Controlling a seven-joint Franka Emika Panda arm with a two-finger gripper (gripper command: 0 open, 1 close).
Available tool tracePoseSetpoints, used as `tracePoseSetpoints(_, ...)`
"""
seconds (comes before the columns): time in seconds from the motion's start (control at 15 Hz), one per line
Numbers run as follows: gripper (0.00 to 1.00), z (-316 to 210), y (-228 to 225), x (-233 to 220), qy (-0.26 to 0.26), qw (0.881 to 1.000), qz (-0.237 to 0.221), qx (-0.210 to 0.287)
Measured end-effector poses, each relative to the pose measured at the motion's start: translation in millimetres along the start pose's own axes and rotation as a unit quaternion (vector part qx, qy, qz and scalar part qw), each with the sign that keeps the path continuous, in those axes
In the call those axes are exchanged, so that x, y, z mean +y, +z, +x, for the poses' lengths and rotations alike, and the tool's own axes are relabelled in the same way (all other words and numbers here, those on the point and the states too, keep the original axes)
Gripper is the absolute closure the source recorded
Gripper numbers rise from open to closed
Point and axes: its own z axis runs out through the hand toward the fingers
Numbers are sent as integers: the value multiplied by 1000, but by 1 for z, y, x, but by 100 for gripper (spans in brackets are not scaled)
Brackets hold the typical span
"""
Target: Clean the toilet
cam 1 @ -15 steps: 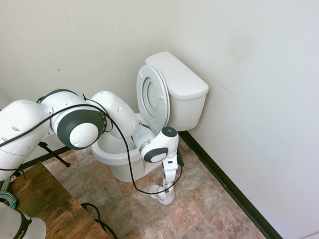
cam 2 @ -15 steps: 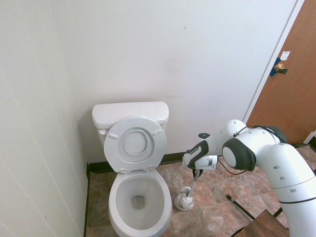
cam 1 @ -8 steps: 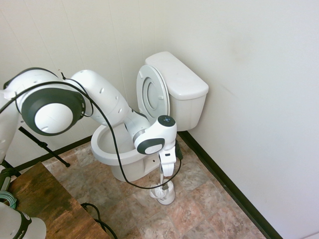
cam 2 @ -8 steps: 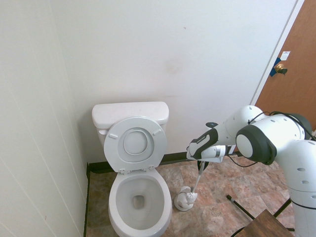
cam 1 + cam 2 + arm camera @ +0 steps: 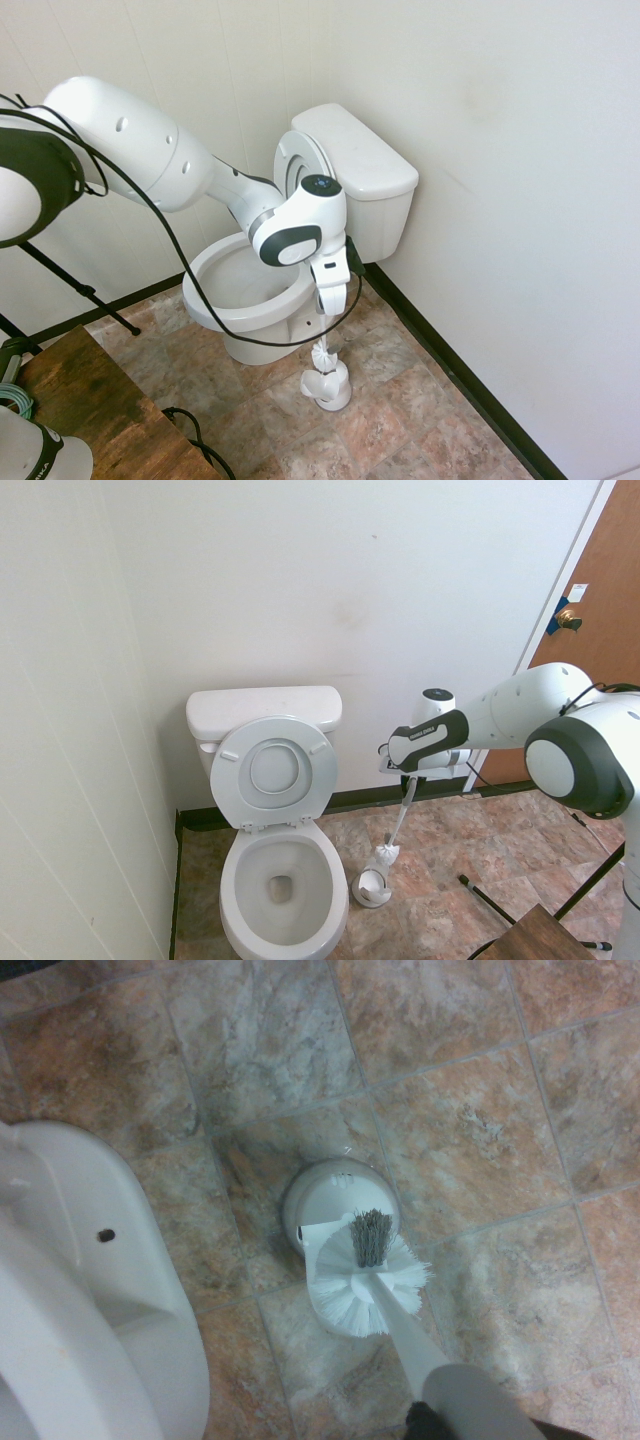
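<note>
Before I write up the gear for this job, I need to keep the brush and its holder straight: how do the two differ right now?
The toilet brush has a long handle and a round bristled head with a grey tuft; the holder is a smooth, squat cup.
The brush is held, slanting, in the gripper; the holder stands on the floor.
Both are mostly white.
</note>
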Motion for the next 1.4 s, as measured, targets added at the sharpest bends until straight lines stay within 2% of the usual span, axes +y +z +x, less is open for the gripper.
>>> tracePoseSetpoints(0.07,100,-7,-21,9,-10,1000,6,2)
tracePoseSetpoints(0.27,100,-18,-40,8,-12,1000,17,8)
tracePoseSetpoints(0.47,100,-51,-95,14,-21,999,44,17)
tracePoseSetpoints(0.8,100,-147,-183,13,-51,995,80,16)
tracePoseSetpoints(1.0,100,-201,-182,6,-66,994,86,10)
tracePoseSetpoints(1.4,100,-269,-147,-11,-72,992,106,-8)
